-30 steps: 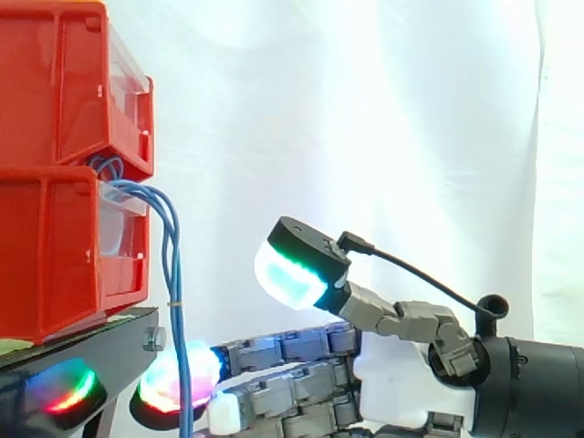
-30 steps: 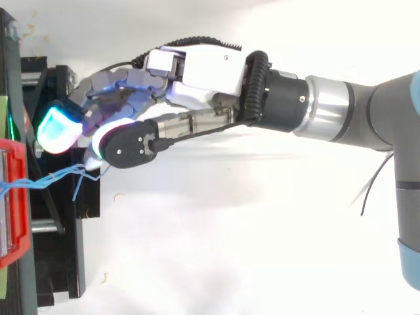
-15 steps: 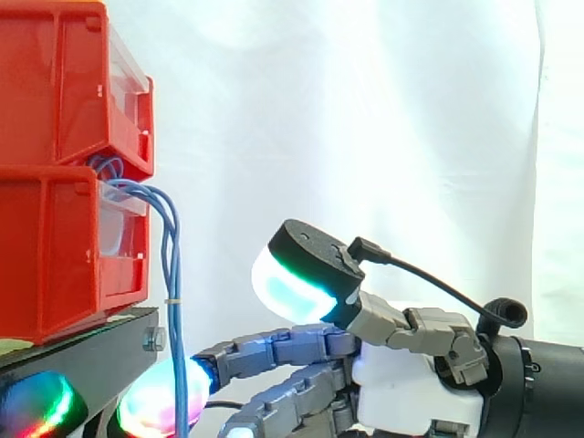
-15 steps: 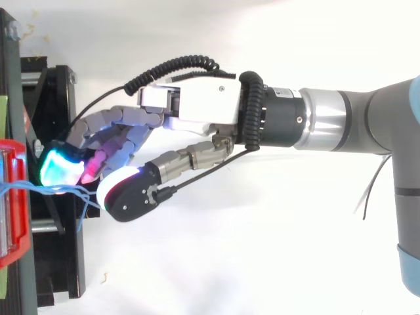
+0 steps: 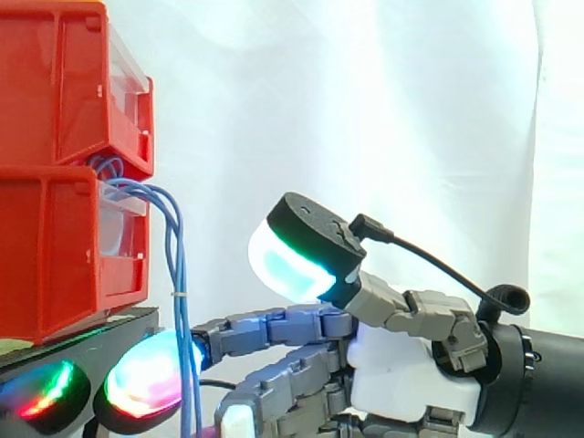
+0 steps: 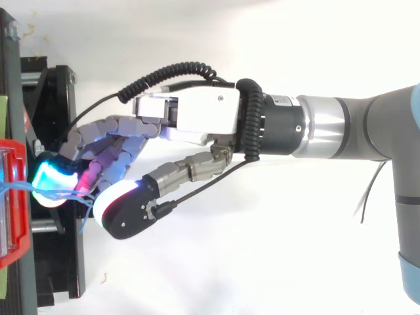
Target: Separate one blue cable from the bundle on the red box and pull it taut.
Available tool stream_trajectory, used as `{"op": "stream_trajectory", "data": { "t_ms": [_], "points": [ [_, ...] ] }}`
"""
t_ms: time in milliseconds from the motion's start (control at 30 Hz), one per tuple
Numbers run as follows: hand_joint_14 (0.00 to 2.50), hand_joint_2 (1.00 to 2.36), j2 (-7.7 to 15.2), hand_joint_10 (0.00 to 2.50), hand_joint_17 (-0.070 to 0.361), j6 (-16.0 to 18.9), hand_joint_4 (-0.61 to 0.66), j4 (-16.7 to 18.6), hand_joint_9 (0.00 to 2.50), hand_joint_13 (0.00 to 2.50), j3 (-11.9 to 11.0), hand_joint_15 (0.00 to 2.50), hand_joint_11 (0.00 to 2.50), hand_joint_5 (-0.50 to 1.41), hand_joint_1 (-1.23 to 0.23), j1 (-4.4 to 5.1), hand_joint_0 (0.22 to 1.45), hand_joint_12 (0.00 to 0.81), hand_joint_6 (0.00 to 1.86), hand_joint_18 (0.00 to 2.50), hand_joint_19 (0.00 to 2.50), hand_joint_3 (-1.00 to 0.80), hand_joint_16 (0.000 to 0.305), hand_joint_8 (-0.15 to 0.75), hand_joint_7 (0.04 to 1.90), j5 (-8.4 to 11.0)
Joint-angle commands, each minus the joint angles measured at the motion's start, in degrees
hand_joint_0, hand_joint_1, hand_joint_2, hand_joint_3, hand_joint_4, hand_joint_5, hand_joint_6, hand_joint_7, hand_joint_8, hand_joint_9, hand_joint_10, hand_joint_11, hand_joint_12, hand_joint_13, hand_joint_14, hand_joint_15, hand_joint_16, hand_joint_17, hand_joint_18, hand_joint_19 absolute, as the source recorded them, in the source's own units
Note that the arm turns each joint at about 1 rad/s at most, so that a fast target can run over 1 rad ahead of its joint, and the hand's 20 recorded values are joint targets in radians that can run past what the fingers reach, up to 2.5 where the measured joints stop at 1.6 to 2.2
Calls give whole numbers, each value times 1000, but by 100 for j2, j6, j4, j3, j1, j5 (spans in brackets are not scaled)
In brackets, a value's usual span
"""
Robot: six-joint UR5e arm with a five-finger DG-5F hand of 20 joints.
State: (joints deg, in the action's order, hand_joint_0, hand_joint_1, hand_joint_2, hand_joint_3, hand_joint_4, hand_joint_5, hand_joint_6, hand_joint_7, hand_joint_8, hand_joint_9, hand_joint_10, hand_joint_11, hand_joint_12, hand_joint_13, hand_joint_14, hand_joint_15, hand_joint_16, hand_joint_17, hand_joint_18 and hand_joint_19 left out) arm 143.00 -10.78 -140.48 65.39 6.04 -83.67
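Beside the lower red bin, the blue cables hang bundled past the black stand. The hand is open, fingertips at the strands, thumb clear. Risk: closing now could catch several strands, not one.

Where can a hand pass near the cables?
Free: side view, above the hand, right of the cables; top view, white surface right of the stand, either side of the arm. Crowded: the stand's edge by the bins, where hand reaches cables.
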Motion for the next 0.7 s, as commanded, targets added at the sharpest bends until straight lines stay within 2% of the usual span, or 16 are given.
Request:
{"op": "stream_trajectory", "data": {
  "t_ms": [0,667],
  "points": [
    [14,1000,-1,19,98,5,286,-5,1081,764,-44,339,495,-130,-521,3,546,331,502,378,410,-496,44,235,775,0],
    [17,1002,-9,21,92,23,319,-14,1155,812,-115,373,593,-87,-632,29,590,321,503,438,439,-472,41,215,965,-44]
  ]
}}
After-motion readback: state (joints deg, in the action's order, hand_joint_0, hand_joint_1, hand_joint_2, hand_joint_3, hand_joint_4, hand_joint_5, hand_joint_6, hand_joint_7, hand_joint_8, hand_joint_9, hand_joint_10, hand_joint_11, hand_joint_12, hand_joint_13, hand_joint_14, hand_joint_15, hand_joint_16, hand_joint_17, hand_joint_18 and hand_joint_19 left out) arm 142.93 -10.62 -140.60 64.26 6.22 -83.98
